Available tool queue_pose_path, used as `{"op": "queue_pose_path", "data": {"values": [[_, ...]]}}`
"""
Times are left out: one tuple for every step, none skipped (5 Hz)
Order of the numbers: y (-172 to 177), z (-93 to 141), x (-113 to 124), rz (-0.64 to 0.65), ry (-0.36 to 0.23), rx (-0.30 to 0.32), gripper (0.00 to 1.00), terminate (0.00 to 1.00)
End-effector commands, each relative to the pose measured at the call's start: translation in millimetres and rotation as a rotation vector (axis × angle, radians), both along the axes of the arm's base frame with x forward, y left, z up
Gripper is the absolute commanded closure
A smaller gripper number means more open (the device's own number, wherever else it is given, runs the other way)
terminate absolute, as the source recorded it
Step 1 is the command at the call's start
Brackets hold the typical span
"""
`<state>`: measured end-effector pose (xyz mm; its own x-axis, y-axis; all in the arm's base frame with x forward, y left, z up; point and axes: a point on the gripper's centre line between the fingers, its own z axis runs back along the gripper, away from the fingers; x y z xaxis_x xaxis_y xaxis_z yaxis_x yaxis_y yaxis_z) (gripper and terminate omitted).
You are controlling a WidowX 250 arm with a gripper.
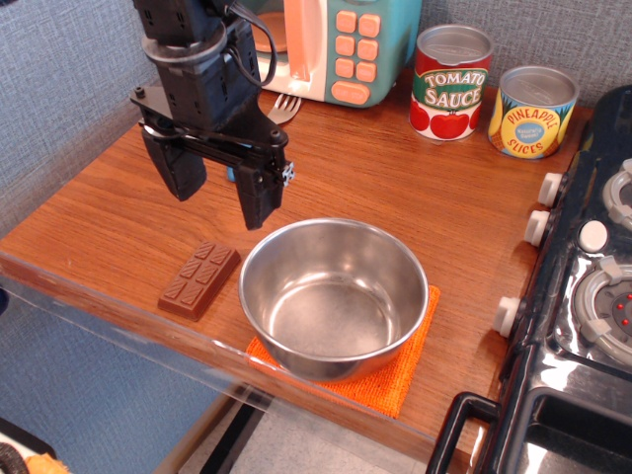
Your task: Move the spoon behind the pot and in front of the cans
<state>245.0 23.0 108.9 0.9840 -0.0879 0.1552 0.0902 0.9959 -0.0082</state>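
The shiny steel pot (334, 296) stands on an orange cloth at the front of the wooden counter. The red Tomato Sauce can (451, 84) and the yellow Pineapple Slices can (533, 112) stand at the back right. The spoon lies at the back left: its silvery head (283, 107) sticks out behind the arm, and only a sliver of the blue handle (230, 175) shows. My black gripper (219, 193) hangs high in front of the handle with its jaws open. The fingers do not touch it.
A brown chocolate bar (200, 279) lies left of the pot. A toy microwave (336, 44) stands at the back. A black toy stove (592, 296) borders the counter on the right. The orange cloth (395, 380) lies near the front edge.
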Motion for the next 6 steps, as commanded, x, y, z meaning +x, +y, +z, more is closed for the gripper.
{"op": "queue_pose_path", "data": {"values": [[0, 0, 0, 0.000, 0.000, 0.000, 0.00, 0.00], [11, 5, 34, 0.066, -0.033, 0.010, 0.00, 0.00], [33, 11, 70, 0.163, -0.053, 0.032, 0.00, 0.00], [63, 5, 109, 0.268, -0.050, 0.041, 0.00, 0.00], [69, -20, 132, 0.277, 0.013, 0.083, 0.00, 0.00], [76, -46, 144, 0.259, 0.060, 0.122, 0.00, 0.00]]}}
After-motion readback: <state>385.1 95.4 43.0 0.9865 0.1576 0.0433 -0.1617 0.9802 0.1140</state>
